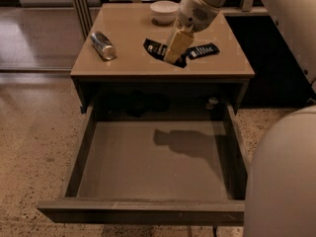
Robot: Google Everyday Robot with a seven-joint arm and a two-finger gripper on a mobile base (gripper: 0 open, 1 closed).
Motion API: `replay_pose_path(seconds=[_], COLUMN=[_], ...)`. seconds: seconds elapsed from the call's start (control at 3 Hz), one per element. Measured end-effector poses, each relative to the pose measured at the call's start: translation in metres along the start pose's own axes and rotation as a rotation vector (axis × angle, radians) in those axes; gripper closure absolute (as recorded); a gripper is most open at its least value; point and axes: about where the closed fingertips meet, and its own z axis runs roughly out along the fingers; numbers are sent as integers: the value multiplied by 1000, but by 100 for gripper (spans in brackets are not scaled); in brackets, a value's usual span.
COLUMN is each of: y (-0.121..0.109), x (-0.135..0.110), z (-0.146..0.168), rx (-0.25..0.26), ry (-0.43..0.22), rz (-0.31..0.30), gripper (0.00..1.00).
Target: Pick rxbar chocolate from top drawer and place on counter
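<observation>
The rxbar chocolate (155, 47), a black wrapper with whitish lettering, is over the counter (128, 28) near its middle, partly hidden behind my gripper (174, 51). The gripper hangs tilted right at the bar, its tip at the bar's middle. I cannot tell whether it grips the bar or whether the bar rests flat on the counter. The top drawer (148, 162) stands pulled fully open below, and its grey floor shows only the arm's shadow.
A navy bar with white lettering (203, 50) lies just right of the gripper. A silver can (103, 45) lies on its side at the counter's left. A white bowl (164, 10) stands at the back. A large pale robot body part (284, 181) fills the lower right.
</observation>
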Motion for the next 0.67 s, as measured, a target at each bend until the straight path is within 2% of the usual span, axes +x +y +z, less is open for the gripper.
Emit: replay_pose_path(seconds=[0.67], y=[-52], x=[-37], z=[59], rx=[-22], ry=[36], rz=[-112], gripper=[100])
